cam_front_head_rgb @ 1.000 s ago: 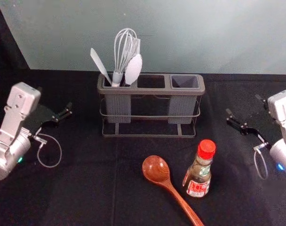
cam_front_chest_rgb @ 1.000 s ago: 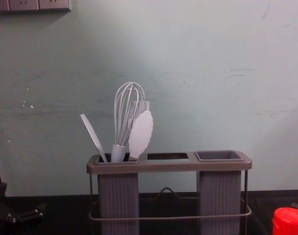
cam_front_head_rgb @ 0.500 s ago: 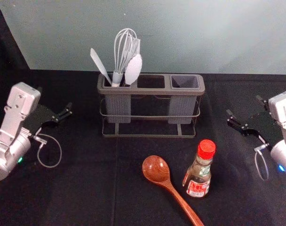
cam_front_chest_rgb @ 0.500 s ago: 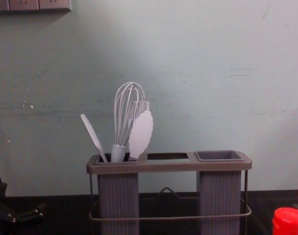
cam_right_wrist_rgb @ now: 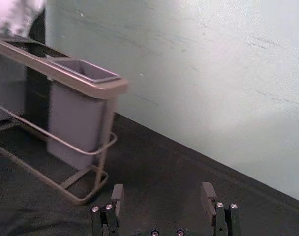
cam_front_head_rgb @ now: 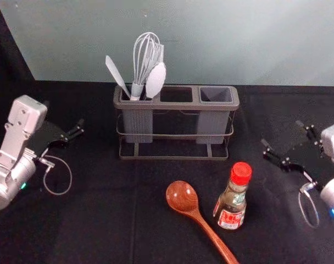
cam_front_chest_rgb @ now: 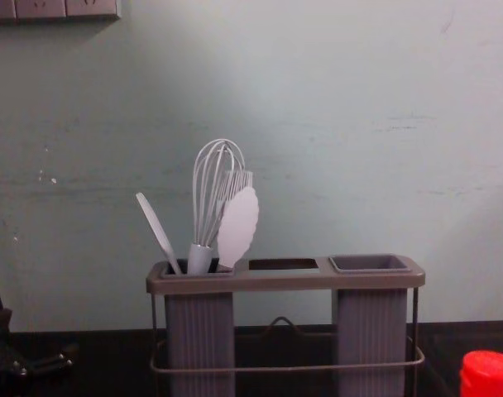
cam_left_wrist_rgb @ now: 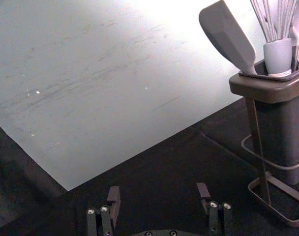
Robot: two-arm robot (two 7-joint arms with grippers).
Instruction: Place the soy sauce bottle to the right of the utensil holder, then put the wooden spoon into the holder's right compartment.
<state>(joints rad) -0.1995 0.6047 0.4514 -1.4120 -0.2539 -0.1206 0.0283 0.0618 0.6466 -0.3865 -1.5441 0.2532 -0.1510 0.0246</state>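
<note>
The right end effector, released and empty, is over the table's right side. The soy sauce bottle stands left of it, just right of the wooden spoon, nearer than the utensil holder. The left end effector, also released, idles at left.

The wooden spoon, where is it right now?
In the head view, the wooden spoon lies on the black cloth in front of the utensil holder, its bowl left of the soy sauce bottle.
</note>
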